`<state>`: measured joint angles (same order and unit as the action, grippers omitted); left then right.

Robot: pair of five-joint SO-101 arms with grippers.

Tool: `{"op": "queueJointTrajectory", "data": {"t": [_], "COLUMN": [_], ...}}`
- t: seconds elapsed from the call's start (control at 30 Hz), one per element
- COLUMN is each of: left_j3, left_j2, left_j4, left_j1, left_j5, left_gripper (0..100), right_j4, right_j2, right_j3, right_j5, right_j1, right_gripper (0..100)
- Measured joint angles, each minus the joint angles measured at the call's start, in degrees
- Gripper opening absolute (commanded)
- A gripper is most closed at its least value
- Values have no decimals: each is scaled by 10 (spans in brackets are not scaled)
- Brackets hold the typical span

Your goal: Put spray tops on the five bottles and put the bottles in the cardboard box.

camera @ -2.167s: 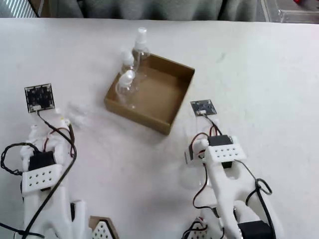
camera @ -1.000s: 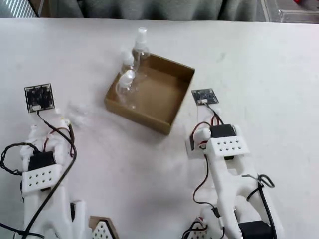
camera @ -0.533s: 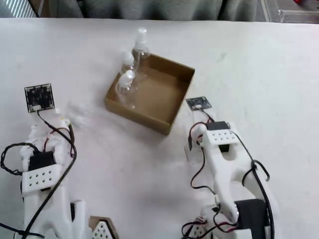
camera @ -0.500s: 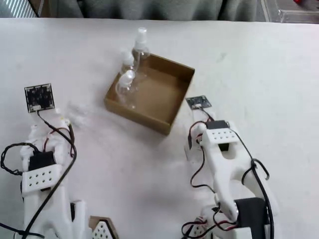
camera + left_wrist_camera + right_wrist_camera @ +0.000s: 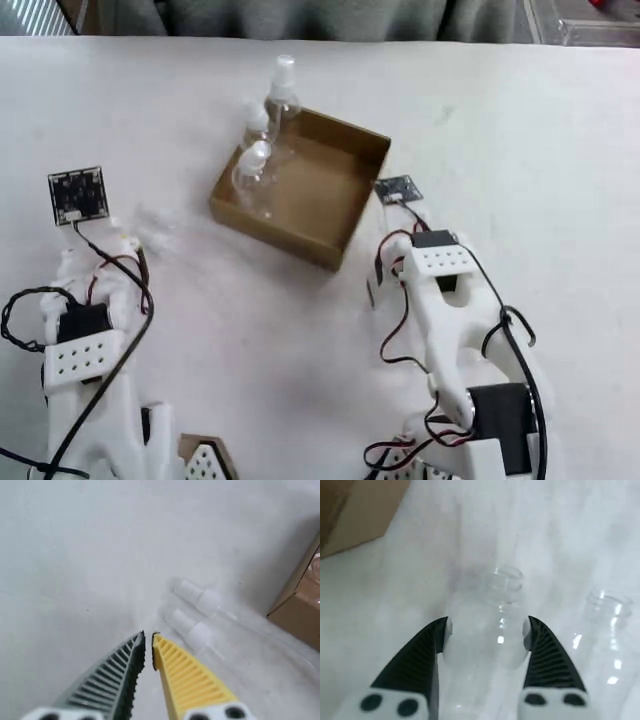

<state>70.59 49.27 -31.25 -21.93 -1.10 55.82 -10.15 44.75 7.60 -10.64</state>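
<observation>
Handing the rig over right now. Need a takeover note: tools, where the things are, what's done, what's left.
Left tool: shut, empty, pointing at two loose spray tops that lie beside the cardboard box.
Right tool: open, a finger on either side of an uncapped bottle; I cannot tell whether they touch it. A second uncapped bottle is next to it.
Done: three capped bottles at the box's far-left side; I cannot tell whether all three are inside.
Left: cap the two bare bottles, then get all five into the box.
</observation>
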Motion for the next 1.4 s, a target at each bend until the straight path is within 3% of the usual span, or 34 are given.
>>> {"op": "queueJointTrajectory", "data": {"t": [0.23,0.53,0.63,0.83,1.07,1.4], "left_j3": [-69,-286,-345,-455,-572,-665], "left_j2": [-33,-269,-325,-439,-604,-715], "left_j4": [-69,-153,-171,-234,-294,-296], "left_j1": [0,0,0,23,44,52], "left_j5": [36,47,94,182,294,358], "left_gripper": [39,40,50,191,195,195], "right_j4": [-42,-57,-63,-66,-66,-78], "right_j2": [-4,-5,-11,-9,-9,-9], "right_j3": [35,40,47,48,49,59], "right_j5": [39,69,70,74,74,74], "right_j1": [0,-1,-1,-1,-1,-1], "right_gripper": [50,51,51,51,51,49]}}
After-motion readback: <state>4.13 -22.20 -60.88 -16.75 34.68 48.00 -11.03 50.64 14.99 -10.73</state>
